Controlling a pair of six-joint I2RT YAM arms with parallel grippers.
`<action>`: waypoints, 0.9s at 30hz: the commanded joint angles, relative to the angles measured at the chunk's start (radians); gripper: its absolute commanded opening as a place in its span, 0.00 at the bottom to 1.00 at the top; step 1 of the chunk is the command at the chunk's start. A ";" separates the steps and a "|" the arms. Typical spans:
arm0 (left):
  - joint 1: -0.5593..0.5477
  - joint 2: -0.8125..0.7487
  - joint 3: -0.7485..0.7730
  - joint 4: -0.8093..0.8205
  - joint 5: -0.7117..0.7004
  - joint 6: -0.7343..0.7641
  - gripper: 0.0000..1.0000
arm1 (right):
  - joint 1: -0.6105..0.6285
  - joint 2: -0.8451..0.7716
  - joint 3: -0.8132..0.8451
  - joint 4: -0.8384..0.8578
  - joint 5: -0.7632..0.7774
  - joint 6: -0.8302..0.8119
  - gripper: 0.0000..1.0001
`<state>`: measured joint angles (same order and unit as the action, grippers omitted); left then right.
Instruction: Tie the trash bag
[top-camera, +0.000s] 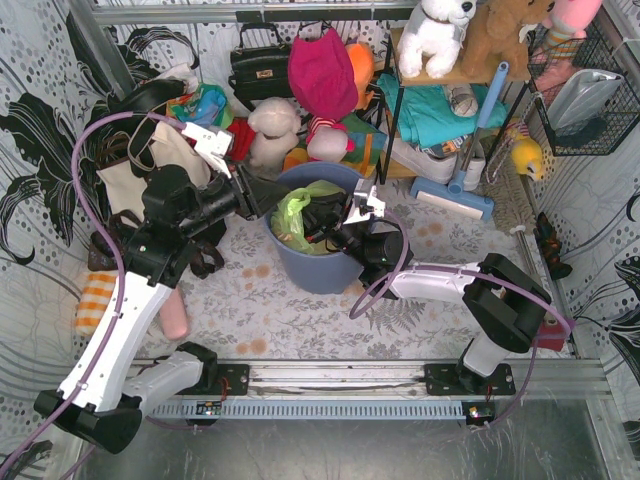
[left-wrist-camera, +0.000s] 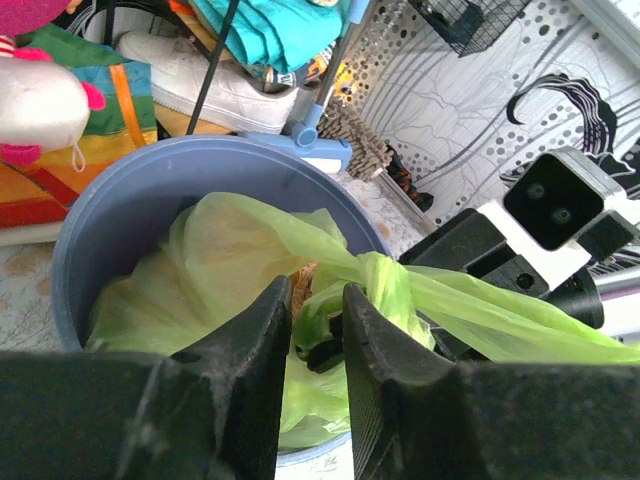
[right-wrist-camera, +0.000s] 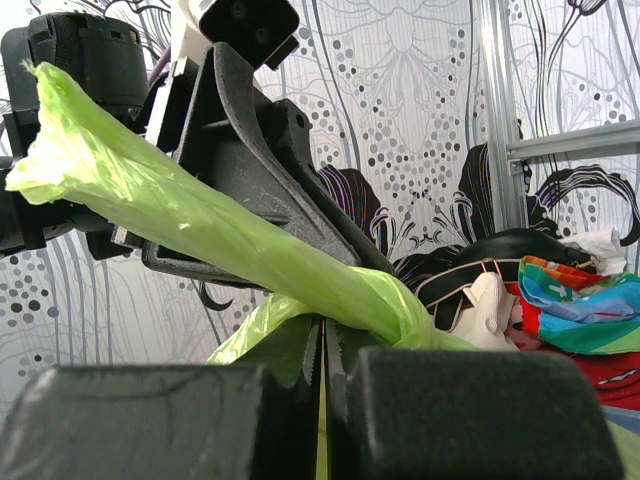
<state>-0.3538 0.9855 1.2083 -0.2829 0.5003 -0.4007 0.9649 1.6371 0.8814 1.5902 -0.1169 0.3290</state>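
The right gripper (right-wrist-camera: 322, 365) was clamped shut on a twisted tail of the trash bag (right-wrist-camera: 200, 225), which ran ahead of its jaws. Beyond that, the left gripper (left-wrist-camera: 317, 310) stood narrowly parted just above the bag's gathered neck, nothing clearly pinched. Below both, the bin (left-wrist-camera: 110, 210) held the bag. The film looked light, limp and slippery, best gripped at the bunched neck.

My left arm (top-camera: 118, 335) rises from the near edge, bends and reaches right. My right arm (top-camera: 440, 281) folds low and reaches left to meet it. My left pincer (left-wrist-camera: 317, 300) holds its jaws a narrow gap apart. My right pincer (right-wrist-camera: 322, 352) is clamped tight, a twisted strand of the trash bag (right-wrist-camera: 200, 222) pinched between its fingers.
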 joint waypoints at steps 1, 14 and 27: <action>-0.007 0.007 -0.005 0.050 0.034 -0.005 0.29 | -0.005 0.004 0.004 0.096 -0.017 0.021 0.00; -0.006 -0.006 0.008 0.096 -0.057 -0.015 0.00 | -0.005 -0.015 -0.012 0.086 0.000 0.026 0.03; -0.006 0.025 0.028 0.158 -0.059 -0.024 0.00 | -0.005 -0.221 -0.090 -0.234 0.083 0.002 0.36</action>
<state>-0.3546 1.0027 1.2095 -0.2066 0.4599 -0.4160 0.9634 1.5040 0.8104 1.4479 -0.0704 0.3435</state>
